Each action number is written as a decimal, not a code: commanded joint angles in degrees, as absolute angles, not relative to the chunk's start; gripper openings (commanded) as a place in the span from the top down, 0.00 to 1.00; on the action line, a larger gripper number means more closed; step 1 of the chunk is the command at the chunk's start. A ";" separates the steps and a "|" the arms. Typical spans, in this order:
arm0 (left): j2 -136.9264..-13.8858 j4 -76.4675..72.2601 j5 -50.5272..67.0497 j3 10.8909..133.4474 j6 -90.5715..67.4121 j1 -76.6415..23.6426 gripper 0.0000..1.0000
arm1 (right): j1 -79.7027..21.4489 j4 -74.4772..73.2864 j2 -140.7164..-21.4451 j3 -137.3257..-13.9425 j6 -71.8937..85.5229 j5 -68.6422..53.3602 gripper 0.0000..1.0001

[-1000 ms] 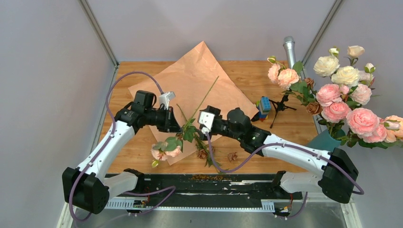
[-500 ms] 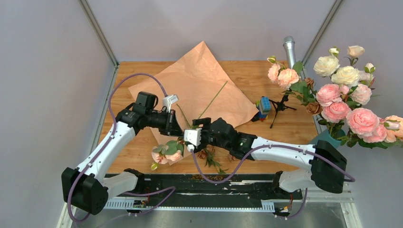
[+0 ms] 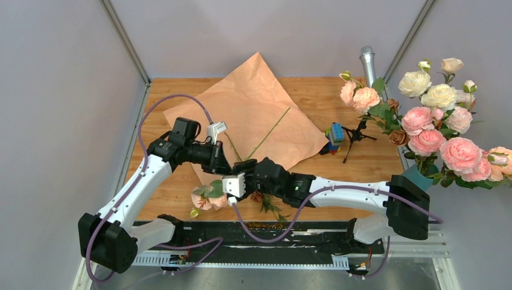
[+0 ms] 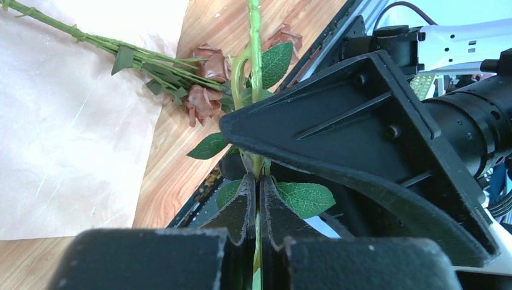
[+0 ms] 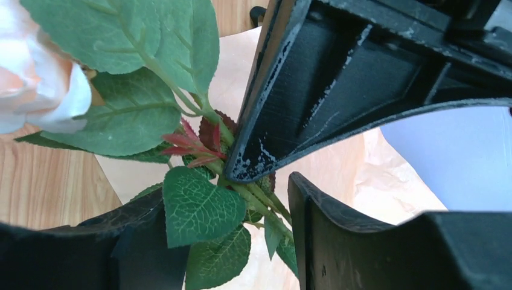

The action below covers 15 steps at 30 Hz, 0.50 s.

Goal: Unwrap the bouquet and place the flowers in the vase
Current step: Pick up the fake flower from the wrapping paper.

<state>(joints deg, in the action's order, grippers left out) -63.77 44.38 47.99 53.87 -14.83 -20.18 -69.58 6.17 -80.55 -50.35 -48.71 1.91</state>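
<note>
The rose (image 3: 206, 198) hangs by the near edge of the paper (image 3: 253, 103), well apart from the vase (image 3: 412, 179) at far right. My left gripper (image 4: 258, 199) pinches its stem (image 4: 255, 36) tight to steady it. My right gripper (image 5: 229, 193) stands half open around the leafy part just beside, gripping nothing yet, I judge for a handover.

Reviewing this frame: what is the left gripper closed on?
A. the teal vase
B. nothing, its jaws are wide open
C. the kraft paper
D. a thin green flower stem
D: in the left wrist view, the left gripper has its fingers pressed together on a thin green stem that runs up between them.
</note>
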 commanded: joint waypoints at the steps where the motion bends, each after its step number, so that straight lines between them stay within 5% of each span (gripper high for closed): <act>1: -62.90 44.11 50.39 54.62 -13.51 -20.39 1.00 | -70.31 5.92 -82.01 -53.61 -48.96 3.08 0.45; 6: -61.62 44.27 51.39 54.46 -13.69 -20.45 1.00 | -70.36 5.89 -83.62 -54.07 -48.75 5.01 0.49; 12: -61.00 44.07 51.76 53.97 -14.16 -20.43 1.00 | -70.31 6.85 -84.10 -54.04 -47.13 7.71 0.71; 15: -60.99 42.61 50.61 54.54 -15.34 -20.44 0.87 | -70.31 7.74 -83.27 -52.87 -46.86 8.98 0.82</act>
<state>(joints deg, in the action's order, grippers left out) -62.76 44.62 47.97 53.82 -14.87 -20.14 -70.43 5.96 -83.66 -52.60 -48.45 5.82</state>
